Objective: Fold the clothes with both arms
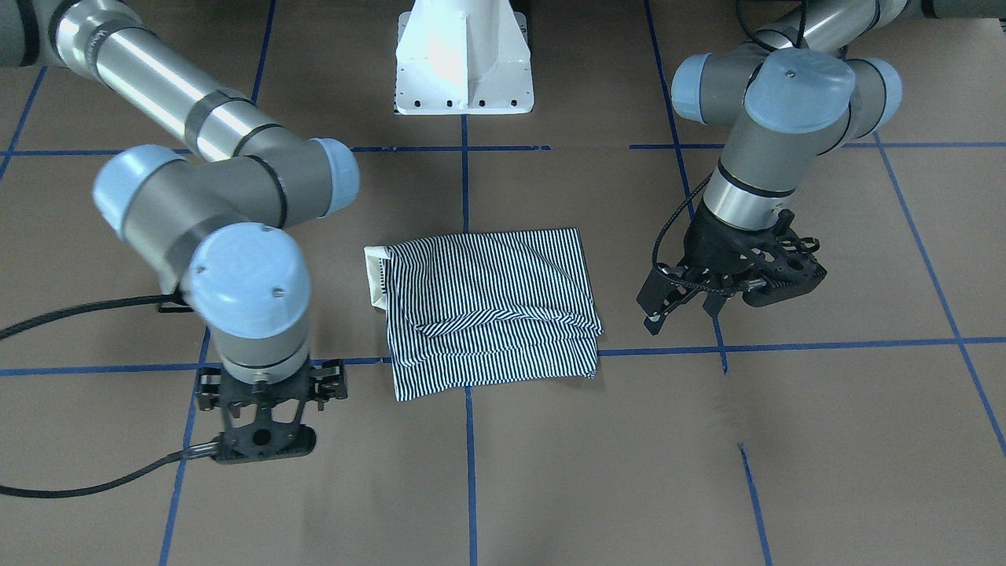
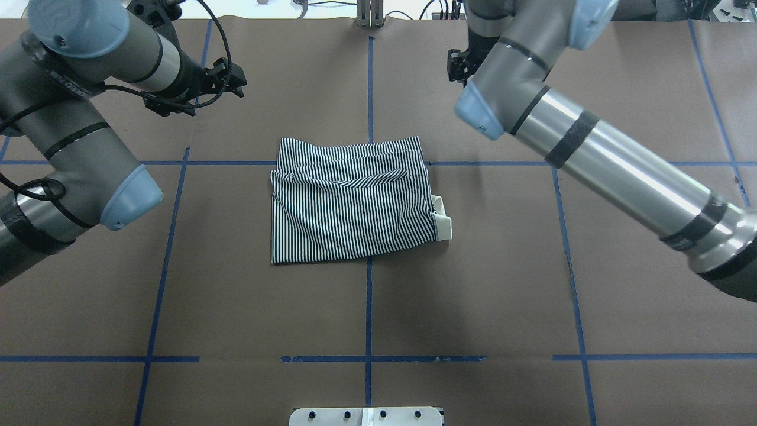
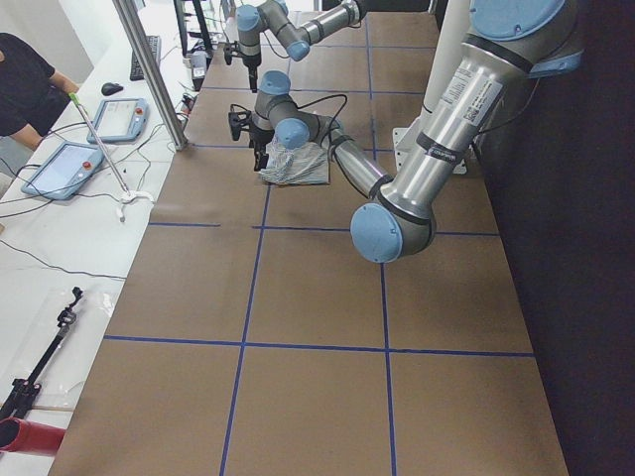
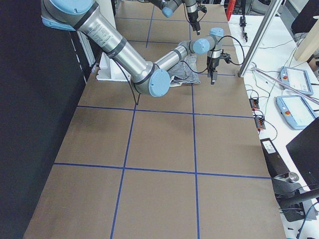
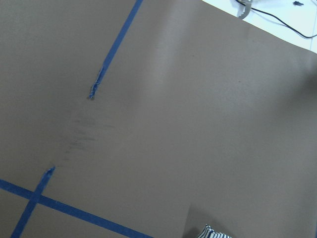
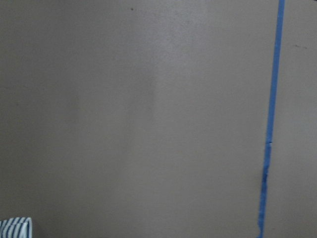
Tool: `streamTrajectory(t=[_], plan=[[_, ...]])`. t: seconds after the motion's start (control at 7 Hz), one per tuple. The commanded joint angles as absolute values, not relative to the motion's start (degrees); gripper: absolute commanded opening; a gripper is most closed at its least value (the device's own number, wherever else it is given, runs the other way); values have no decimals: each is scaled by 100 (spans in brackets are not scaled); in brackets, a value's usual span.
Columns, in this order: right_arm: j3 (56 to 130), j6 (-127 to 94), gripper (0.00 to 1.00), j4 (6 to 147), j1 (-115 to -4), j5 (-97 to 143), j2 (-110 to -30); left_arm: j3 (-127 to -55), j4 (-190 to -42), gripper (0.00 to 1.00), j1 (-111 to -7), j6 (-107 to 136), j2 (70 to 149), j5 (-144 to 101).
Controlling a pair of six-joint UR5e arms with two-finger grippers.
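**Striped shirt lies folded at the table's centre, both grippers off it**

In the overhead view, the left arm (image 2: 71,118) comes in from the left edge. Its left gripper (image 1: 682,313) hangs above the bare brown table (image 2: 473,296), well apart from the cloth. Its two black fingers stand apart with nothing between them.

At the centre lies the polo shirt (image 2: 349,204), folded into a compact, roughly rectangular packet. Thin navy-and-white stripes cover the whole upper face. A raised crease runs across the packet's far half, and there the stripes bend at an angle. The far edge shows stacked layers. The plain white collar (image 2: 442,222) pokes out at the packet's right edge. The packet sits over the crossing of two blue tape lines (image 2: 368,296).

Farther right, the right arm (image 2: 603,160) reaches in across the table. Its right gripper (image 1: 266,428) points down near the shirt without touching it. The wrist hides its fingers, but other views show them wide apart.
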State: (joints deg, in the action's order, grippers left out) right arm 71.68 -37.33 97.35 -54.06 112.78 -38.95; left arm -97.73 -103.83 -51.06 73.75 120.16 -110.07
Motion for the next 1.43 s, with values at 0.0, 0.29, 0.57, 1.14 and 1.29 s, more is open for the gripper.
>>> streamTrajectory(t=[0.0, 0.29, 0.57, 1.14, 1.29], plan=[[7952, -2450, 100, 9782, -6578, 12160, -4882, -10046, -10048, 100, -5944, 5626, 11664, -11675], [7963, -607, 100, 9791, -7755, 12820, -5691, -10037, -9329, 100, -7035, 3010, 11313, -11804], [7963, 968, 100, 9791, -8697, 13086, -6648, -10002, -8983, 100, -7932, 819, 10823, -11847], [8425, 1689, 100, 9695, -10019, 13588, -8408, -9845, -9419, 100, -8657, -467, 9528, -13016], [8681, 1696, 100, 9660, -10011, 13553, -8794, -9618, -9657, 100, -8666, -509, 9432, -12938]])
